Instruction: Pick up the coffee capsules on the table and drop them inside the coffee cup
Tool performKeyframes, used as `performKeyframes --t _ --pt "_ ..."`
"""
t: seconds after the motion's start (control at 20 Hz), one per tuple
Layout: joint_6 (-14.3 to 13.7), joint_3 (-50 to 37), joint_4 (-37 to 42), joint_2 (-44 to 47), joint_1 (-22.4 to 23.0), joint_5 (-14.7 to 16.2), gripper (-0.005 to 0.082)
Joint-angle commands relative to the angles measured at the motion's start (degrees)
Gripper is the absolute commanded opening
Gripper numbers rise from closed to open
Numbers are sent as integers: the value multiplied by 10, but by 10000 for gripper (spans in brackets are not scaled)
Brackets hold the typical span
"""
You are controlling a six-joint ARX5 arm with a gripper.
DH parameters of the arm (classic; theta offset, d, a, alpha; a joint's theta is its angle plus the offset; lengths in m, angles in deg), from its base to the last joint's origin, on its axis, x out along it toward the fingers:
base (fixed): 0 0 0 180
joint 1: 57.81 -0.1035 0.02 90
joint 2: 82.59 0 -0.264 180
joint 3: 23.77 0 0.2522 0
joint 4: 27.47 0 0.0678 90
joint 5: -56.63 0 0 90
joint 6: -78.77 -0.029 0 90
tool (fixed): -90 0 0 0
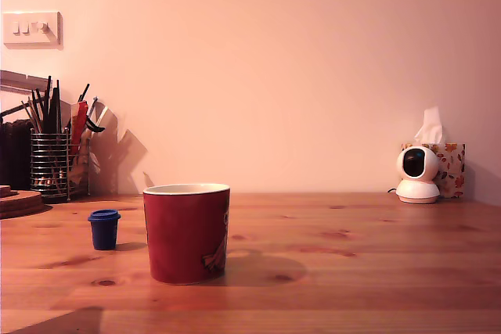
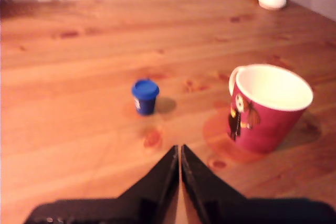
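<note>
One dark blue capsule (image 1: 104, 229) is being shown standing upright on the tabletop (image 1: 376, 263), with its rim on top. In the exterior view it is sitting to the left of the coffee cup (image 1: 186, 232) and apart from it, a strip of bare wood lying between them. The same gap is being shown in the wrist view, where the blue pod (image 2: 145, 96) and the red cup (image 2: 266, 107) are standing near one another but not touching.

The cream inside of the cup is being seen only in part from the wrist view, and no pod is being shown in that part; its bottom is hidden, so what is lying there cannot be told. A second, grey-brown capsule is not being shown in either view.

The gripper (image 2: 180, 153) is being held above the wood, short of the blue pod, with its two black fingers (image 2: 164, 174) pressed together to a thin seam and nothing pinched between them. The arm is not being caught by the exterior view.

The task is therefore being judged as barely begun for this pod: it is not yet grasped, lifted or dropped. What is left, by that judgement, is for the fingers to be spread, brought down around the pod, closed, carried over the cream rim and released.
</note>
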Motion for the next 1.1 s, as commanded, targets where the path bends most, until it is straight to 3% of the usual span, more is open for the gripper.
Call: performKeyframes --t 0.0,0.05,0.1,0.25,0.45,0.6,0.8,0.95,1.05 --pt "1 -5 12 21 2 0 146" --pt "2 -5 22 35 4 0 255" --pt "7 -5 33 52 7 0 302" --pt "10 -5 90 115 17 -4 302" --pt "9 -5 181 199 28 -31 331" --pt "-12 -5 226 254 33 -37 417" --pt "-21 -5 316 330 33 -32 432" --pt "-77 -5 361 384 33 -29 433" --pt "-80 -5 377 416 33 -28 463"
